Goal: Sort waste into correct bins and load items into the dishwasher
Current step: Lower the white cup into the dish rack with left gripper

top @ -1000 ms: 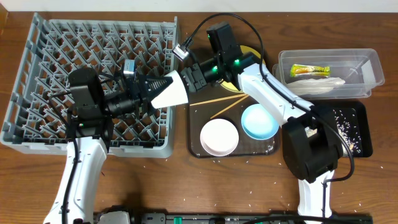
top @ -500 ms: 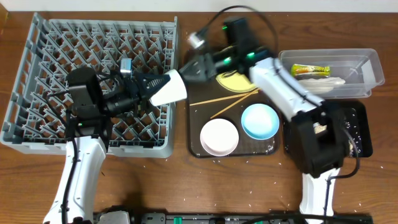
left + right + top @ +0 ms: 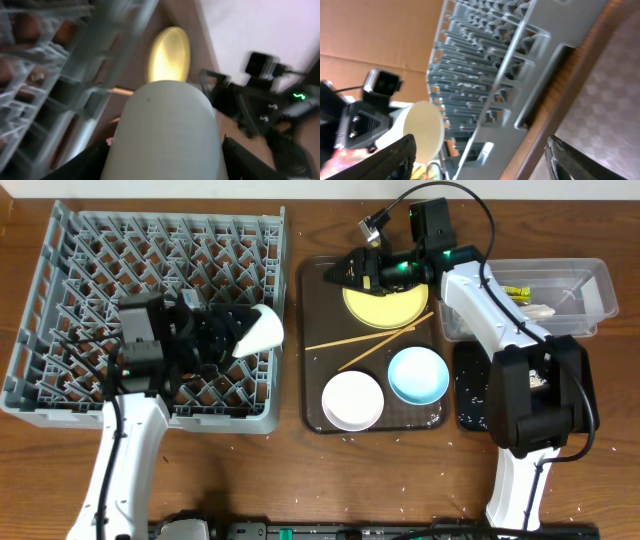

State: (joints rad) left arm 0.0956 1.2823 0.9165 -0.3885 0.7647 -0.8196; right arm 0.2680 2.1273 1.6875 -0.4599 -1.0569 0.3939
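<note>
White cup (image 3: 260,330) sideways in left gripper (image 3: 240,336) clamp, above right edge of dish rack (image 3: 60,300). Long axis left-right, mouth toward brown tray (image 3: 314,395). Right gripper (image 3: 342,274), on cup a second ago, now spread empty, pulled back over yellow plate (image 3: 395,305).

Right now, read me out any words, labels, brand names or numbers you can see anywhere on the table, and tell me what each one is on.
No text can be read in any view.
Snack wrapper in the clear tub: green-and-yellow print, too small to read.
White cup: plain, no marking shows.
Dish rack: no label shows.
</note>
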